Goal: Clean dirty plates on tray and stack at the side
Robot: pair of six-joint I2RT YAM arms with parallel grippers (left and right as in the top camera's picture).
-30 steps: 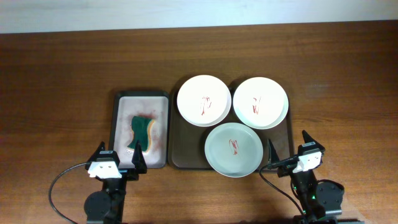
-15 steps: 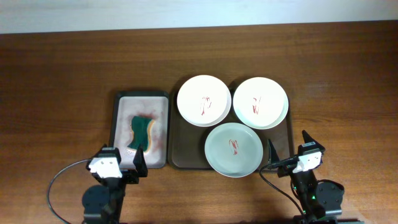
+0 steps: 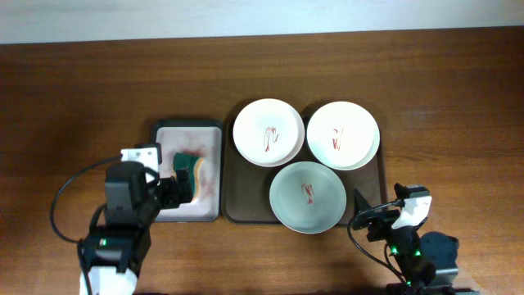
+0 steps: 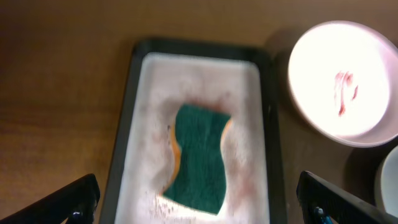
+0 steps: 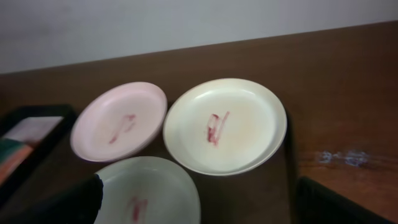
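Right gripper point(image 5: 198, 186): close to the desk's near edge and toward its right corner, just off the near right corner of the brown tray. Jaws wide apart, nothing between them.
Left gripper point(image 4: 198, 186): close to the near edge on the left side, hanging over the near half of the small tray, above the sponge. Jaws wide apart, gripping nothing.
Sponge point(image 4: 199, 158): green on top with a yellow-orange layer along its side, wavy in outline, lying flat in the small tray.
Small tray point(image 3: 187, 124): dark rim, pale pinkish inside, just left of the brown tray and parallel to it.
Brown tray point(image 3: 237, 206): about midway between the desk's left and right edges, holding all three plates.
Near plate point(image 3: 307, 197): on the tray's near half, red scribble at its centre, its rim meeting both far plates.
Far-left plate point(image 3: 268, 133): at the tray's far left corner, red scribble at its centre.
Far-right plate point(image 3: 342, 135): at the tray's far right corner, just beside the far-left plate, also marked red.
Desk point(image 3: 82, 90): dark wood, bare toward the far edge.
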